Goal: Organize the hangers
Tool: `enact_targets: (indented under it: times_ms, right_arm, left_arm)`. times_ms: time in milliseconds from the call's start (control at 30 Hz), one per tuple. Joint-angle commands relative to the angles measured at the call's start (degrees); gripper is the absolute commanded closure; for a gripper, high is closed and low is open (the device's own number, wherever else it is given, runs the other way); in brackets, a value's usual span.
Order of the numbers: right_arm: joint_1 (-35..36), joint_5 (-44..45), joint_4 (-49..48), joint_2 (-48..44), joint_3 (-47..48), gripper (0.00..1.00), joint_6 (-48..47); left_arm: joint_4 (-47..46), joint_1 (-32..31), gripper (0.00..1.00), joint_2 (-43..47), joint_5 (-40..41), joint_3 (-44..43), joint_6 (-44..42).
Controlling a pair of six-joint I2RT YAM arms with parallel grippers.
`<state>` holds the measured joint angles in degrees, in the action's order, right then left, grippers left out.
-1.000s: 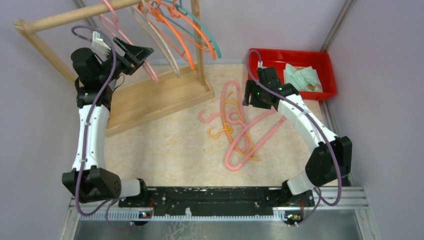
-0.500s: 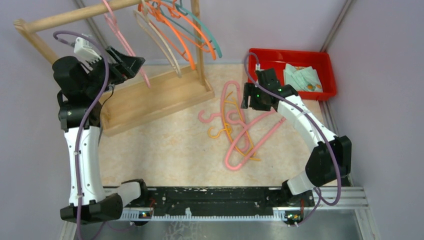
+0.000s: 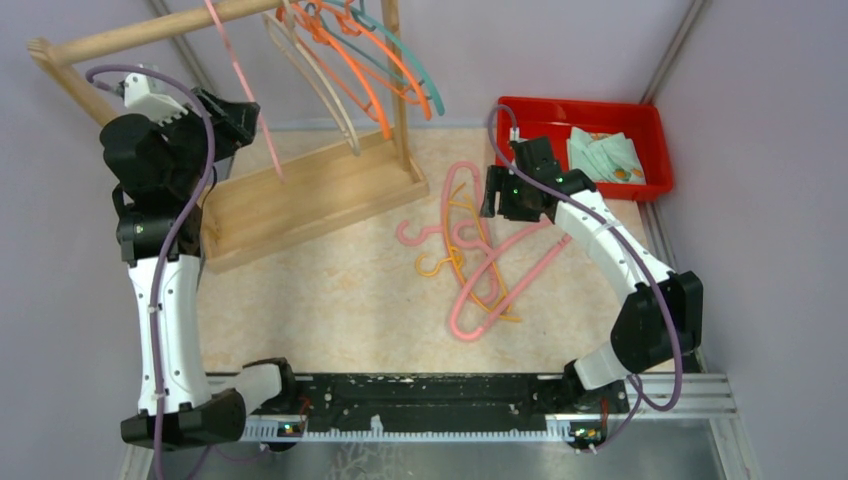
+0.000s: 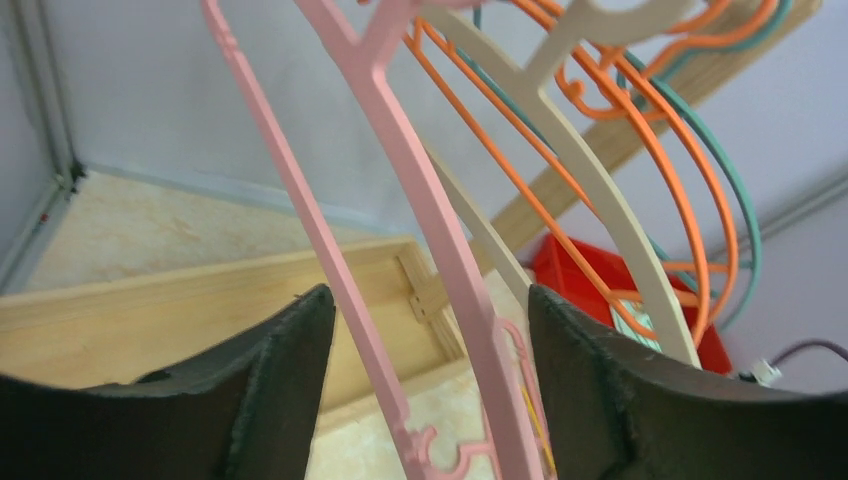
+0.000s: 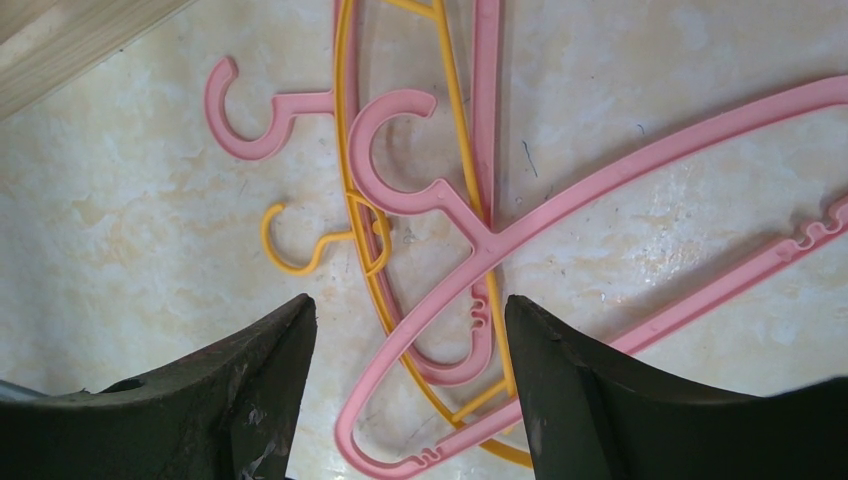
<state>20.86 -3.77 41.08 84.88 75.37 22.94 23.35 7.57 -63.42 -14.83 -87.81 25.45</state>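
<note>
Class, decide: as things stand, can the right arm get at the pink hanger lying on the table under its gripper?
Probably yes: the right gripper hovers directly over the pink hanger, jaws apart, with nothing between them.

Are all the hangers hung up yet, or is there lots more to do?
Partly done. The beige, orange and teal hangers already hang on the wooden pole. In hand: the left end effector is open around a pink hanger that seems hooked there too. Left to do: two pink hangers and a yellow hanger lie tangled on the table, with the open right end effector hovering above them.
</note>
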Motion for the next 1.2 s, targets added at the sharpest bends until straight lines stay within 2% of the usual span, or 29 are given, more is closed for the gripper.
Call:
enact_targets:
  times_ms: [0, 167, 300, 367, 667, 833, 967, 1167]
  right_arm:
    - [-0.3, -0.7, -2.9, -0.1, 0.9, 0.30, -0.6]
    - [-0.3, -0.8, -2.8, 0.9, 0.9, 0.30, -0.6]
    - [-0.3, -1.2, -2.9, 2.0, 1.3, 0.30, -0.7]
    - [-0.3, -1.2, -2.9, 2.5, 1.8, 0.30, -0.9]
    - [-0.3, -1.4, -2.1, 5.1, 5.1, 0.30, -1.4]
    - [-0.3, -1.5, -1.6, 5.8, 6.1, 0.31, -1.4]
    - [-0.3, -1.8, -1.3, 6.1, 6.2, 0.31, -1.4]
    - [-0.3, -1.7, -0.7, 5.8, 6.3, 0.32, -1.4]
  left_arm:
    - [-6.6, 0.5, 0.31, -0.7, 6.7, -1.2, -2.8]
    - [-14.6, 0.4, 0.51, 0.4, 8.2, 0.9, -2.4]
    - [-18.0, 0.5, 0.88, -0.7, 11.1, 1.8, -3.0]
    - [-19.3, 0.5, 0.98, -2.2, 11.8, 1.7, -3.0]
    - [-28.5, 0.4, 1.00, -6.7, 14.5, 4.8, -4.1]
    - [-38.2, -0.6, 1.00, -9.5, 14.2, 6.8, -4.5]
    - [-45.6, -4.7, 1.00, -14.4, 13.2, 5.6, -6.2]
    - [-46.6, -14.5, 1.00, -24.1, 12.9, -1.6, -9.0]
